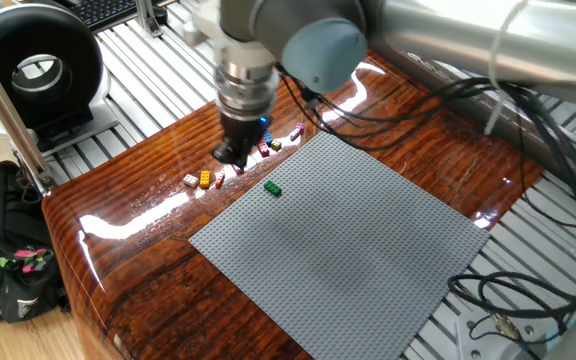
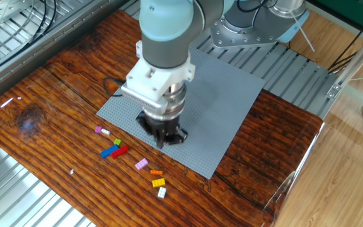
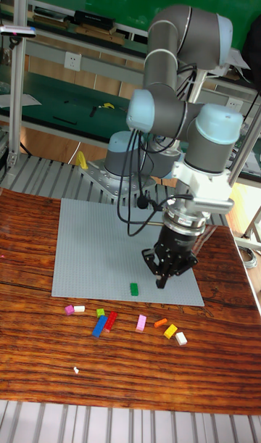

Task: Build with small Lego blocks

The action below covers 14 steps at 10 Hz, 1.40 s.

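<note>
A glossy wooden table sits on ribbed metal rails. Behind stand green benches; a black backpack sits left.

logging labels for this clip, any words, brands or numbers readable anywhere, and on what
None can be read in any view.
The grey baseplate, the small Lego blocks and the gripper show no print.
The white wall socket behind the bench is too small to show any marking.
</note>
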{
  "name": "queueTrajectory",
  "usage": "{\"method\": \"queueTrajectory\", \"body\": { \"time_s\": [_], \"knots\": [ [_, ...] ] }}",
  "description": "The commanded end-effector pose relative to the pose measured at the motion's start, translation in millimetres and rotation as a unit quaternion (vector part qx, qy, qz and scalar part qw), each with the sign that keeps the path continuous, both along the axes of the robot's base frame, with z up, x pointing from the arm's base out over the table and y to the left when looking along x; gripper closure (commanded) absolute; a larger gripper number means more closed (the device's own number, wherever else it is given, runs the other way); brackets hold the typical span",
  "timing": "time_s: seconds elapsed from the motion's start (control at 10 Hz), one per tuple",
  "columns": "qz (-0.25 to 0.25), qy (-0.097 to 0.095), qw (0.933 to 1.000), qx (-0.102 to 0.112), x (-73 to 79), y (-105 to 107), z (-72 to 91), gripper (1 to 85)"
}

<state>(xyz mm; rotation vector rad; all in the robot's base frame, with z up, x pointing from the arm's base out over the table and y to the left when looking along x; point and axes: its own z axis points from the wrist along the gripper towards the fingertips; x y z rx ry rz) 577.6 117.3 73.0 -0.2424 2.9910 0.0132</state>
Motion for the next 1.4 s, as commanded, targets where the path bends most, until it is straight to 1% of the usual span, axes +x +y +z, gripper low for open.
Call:
{"method": "queueTrajectory", "body": {
  "time_s": [0.0, 0.1, 0.2, 0.3, 0.4, 0.5, 0.6, 0.7, 0.8, 0.9, 1.0, 1.1, 1.2, 1.3],
  "knots": [
    [-0.015, -0.030, 0.9994, 0.006, 39.5, 3, -3.9, 84.0],
    [-0.019, -0.030, 0.9994, 0.005, 39.8, 2, -4.8, 84.0],
    [-0.022, -0.025, 0.9994, 0.006, 35.4, 2, -2.0, 84.0],
    [-0.027, -0.005, 0.9996, 0.005, 23.3, 2, -1.5, 84.0],
    [-0.033, 0.011, 0.9994, 0.006, 15.0, 2, -2.6, 84.0],
    [-0.039, 0.016, 0.9991, 0.007, 12.7, 2, -2.8, 84.0],
    [-0.042, 0.018, 0.9989, 0.010, 11.9, 4, -2.9, 84.0],
    [-0.041, 0.019, 0.9990, -0.005, 11.1, -4, -3.1, 84.0],
    [-0.037, 0.018, 0.9991, -0.013, 11.5, -8, -3.0, 84.0],
    [-0.035, 0.025, 0.9989, -0.017, 20.0, -14, -9.1, 77.3],
    [-0.028, 0.032, 0.9990, -0.011, 25.4, -16, -11.3, 71.7],
    [-0.057, 0.049, 0.9972, 0.000, 18.9, -13, -11.2, 73.3],
    [-0.061, 0.027, 0.9978, -0.003, 32.6, -18, -16.4, 79.0],
    [-0.070, 0.009, 0.9975, -0.003, 40.5, -18, -22.1, 77.7]
  ]
}}
